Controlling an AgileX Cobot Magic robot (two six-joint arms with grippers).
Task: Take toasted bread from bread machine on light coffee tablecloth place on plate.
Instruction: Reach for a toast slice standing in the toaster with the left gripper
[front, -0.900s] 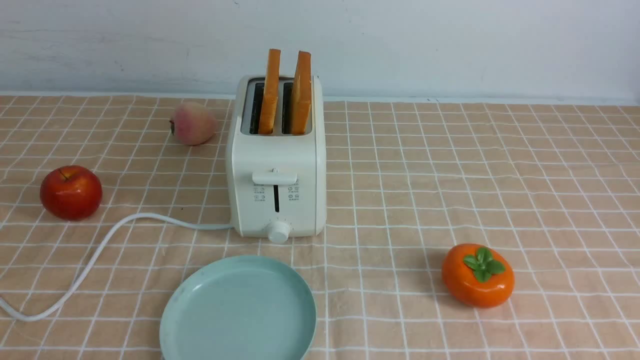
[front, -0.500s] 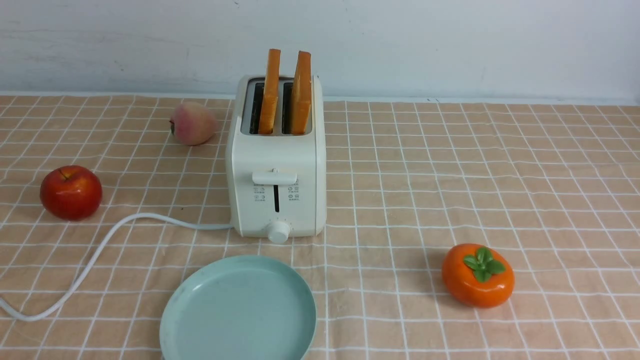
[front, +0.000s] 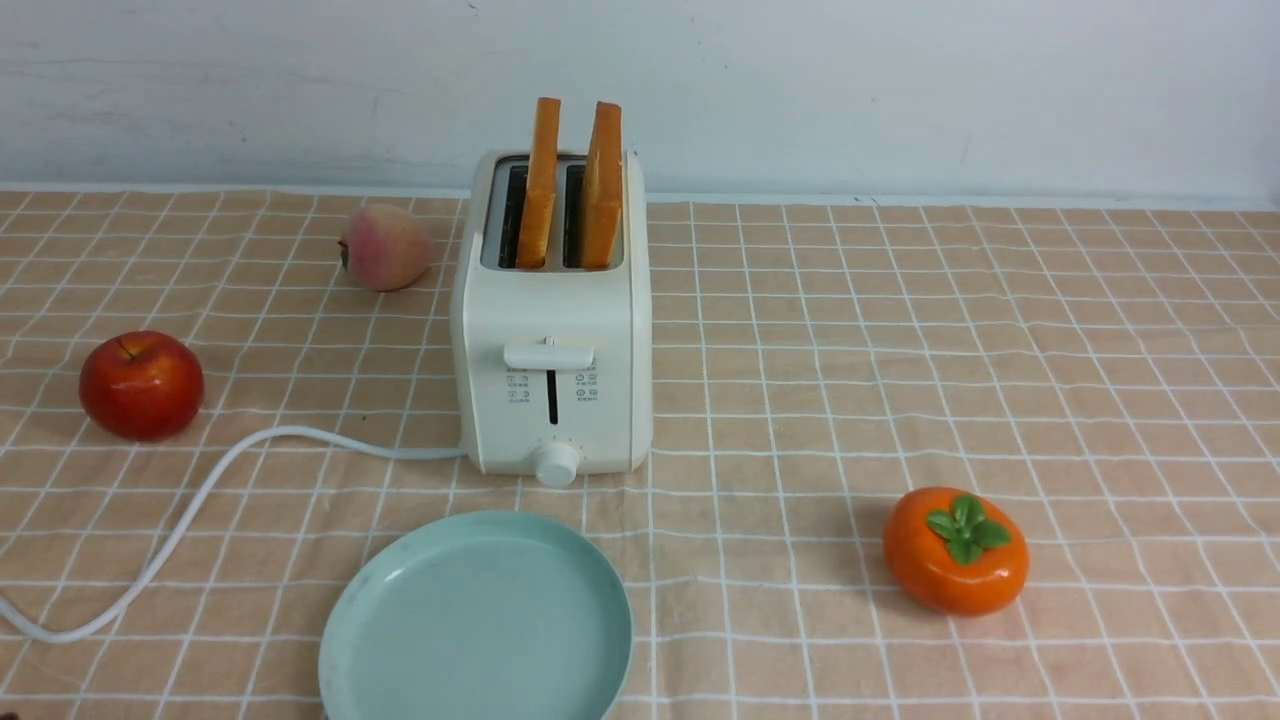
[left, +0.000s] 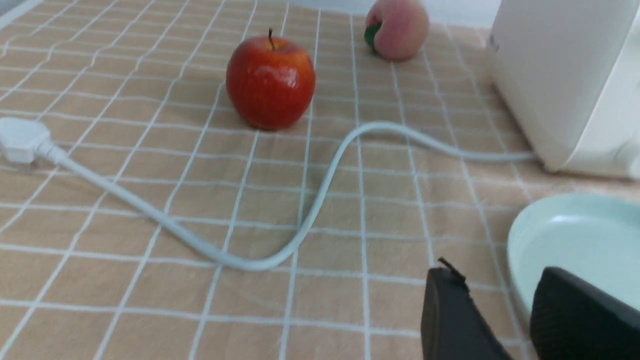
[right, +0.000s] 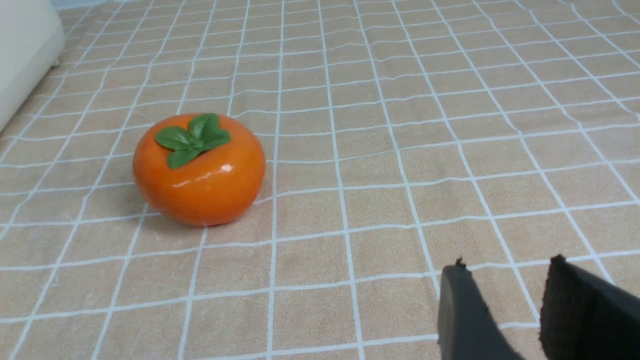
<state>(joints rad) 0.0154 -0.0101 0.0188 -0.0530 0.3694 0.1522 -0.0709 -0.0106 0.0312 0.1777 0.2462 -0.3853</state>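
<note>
Two slices of toasted bread (front: 541, 185) (front: 603, 187) stand upright in the slots of the cream-white bread machine (front: 553, 370) on the light coffee tablecloth (front: 900, 340). The mint-green plate (front: 478, 620) lies in front of the bread machine, bare. Neither arm shows in the front view. In the left wrist view my left gripper (left: 500, 277) hangs open and bare over the cloth at the plate's rim (left: 520, 235), with the bread machine's side (left: 560, 75) beyond. In the right wrist view my right gripper (right: 505, 265) hangs open and bare above the cloth, apart from everything.
A red apple (front: 142, 385) and a peach (front: 385, 246) sit left of the bread machine. Its white cord (front: 190, 510) snakes left across the cloth to a plug (left: 20, 140). An orange persimmon (front: 955, 550) sits at the front right. A pale wall stands behind.
</note>
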